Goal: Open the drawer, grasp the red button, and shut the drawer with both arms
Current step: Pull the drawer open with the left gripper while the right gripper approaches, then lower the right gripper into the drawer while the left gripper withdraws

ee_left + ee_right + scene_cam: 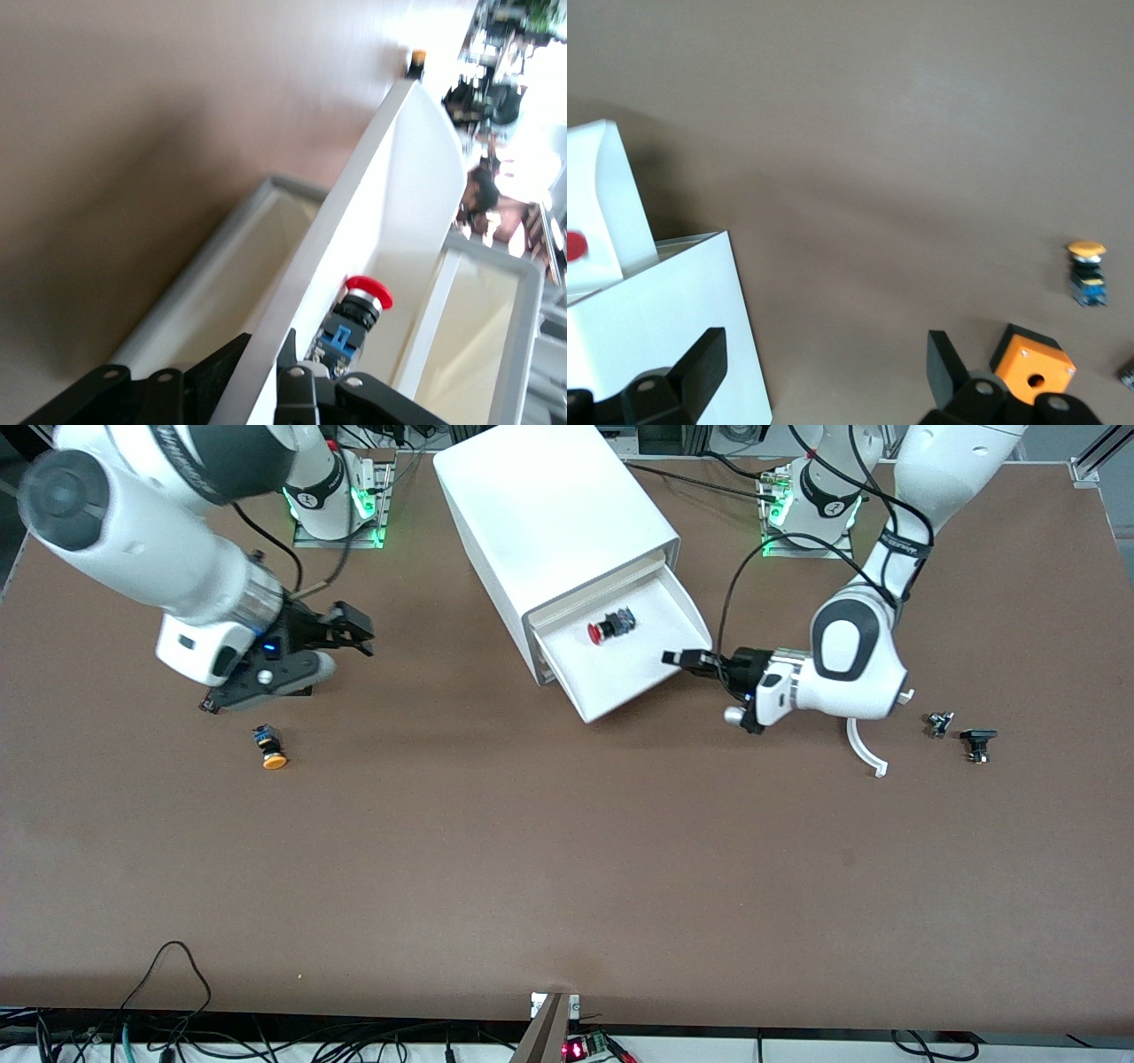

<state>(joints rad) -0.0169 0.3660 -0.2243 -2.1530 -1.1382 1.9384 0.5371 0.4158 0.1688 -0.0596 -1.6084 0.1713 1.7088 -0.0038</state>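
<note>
The left gripper (pixel 680 659) was clamped on the open drawer's (pixel 660 669) front wall. The button (pixel 609 628) lay inside. The right gripper (pixel 350 631) moved above the table (pixel 532 850), fingers apart.

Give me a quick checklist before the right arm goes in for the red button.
1. Drawer pulled out: ok.
2. Red button visible in the drawer, nothing on it: ok.
3. Left end effector shut on the drawer's front wall: ok.
4. Right end effector open: ok.
5. Right end effector over the drawer: not ok, it hangs over bare table toward the right arm's end, near the orange button.
6. Path across the cabinet free of the left arm: ok.
</note>
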